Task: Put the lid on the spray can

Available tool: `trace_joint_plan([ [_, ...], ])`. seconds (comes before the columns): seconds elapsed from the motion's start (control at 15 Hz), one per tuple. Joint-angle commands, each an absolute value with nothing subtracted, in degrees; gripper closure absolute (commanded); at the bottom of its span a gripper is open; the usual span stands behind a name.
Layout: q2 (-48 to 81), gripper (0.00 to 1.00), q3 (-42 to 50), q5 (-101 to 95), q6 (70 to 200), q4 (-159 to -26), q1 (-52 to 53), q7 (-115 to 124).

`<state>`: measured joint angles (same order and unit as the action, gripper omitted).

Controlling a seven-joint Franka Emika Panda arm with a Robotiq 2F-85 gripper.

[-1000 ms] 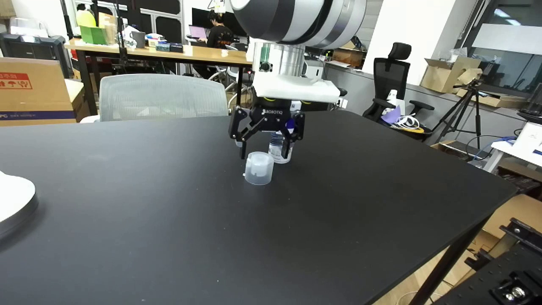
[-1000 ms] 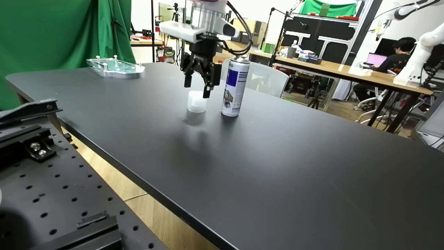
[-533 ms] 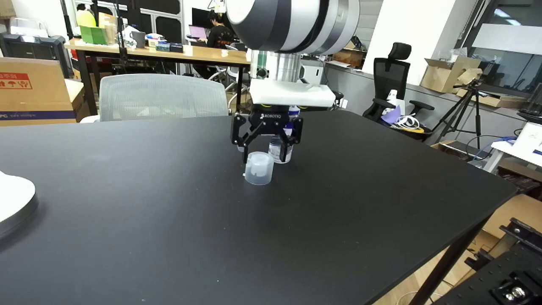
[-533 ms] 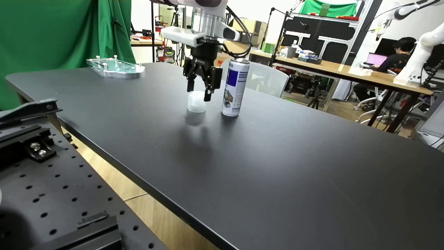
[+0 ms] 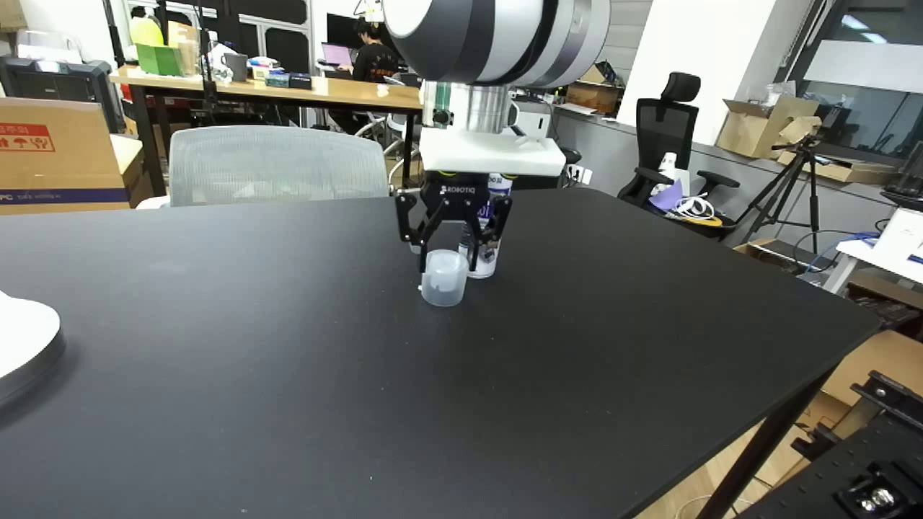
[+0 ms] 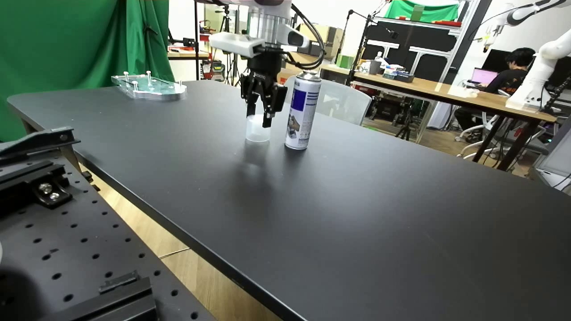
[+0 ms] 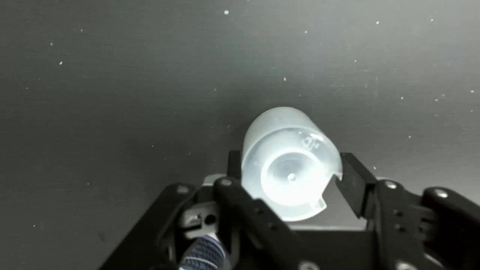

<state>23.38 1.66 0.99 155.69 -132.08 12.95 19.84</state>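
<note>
In an exterior view the gripper point(image 5: 448, 267) hides much of the can point(image 5: 486, 262) — in the wrist view only a slice of it shows, cut by the bottom edge. Its fine print (and the mark atop the lid point(image 7: 288, 168)) can't be read. The arm point(image 5: 497, 42) is cut off at the top in both exterior views.

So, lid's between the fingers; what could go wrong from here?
The fingertips hold only the upper part of the lid, so it may slip or tilt. The spray can stands close beside, so the gripper might topple it. The wrist view doesn't show the can's top, so the lid could land off-centre.
</note>
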Motion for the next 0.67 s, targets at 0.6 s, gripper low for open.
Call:
trace_joint_plan([
  [0.6,3.0,0.60,-0.4,-0.5,133.6,-131.5,11.6,25.8],
])
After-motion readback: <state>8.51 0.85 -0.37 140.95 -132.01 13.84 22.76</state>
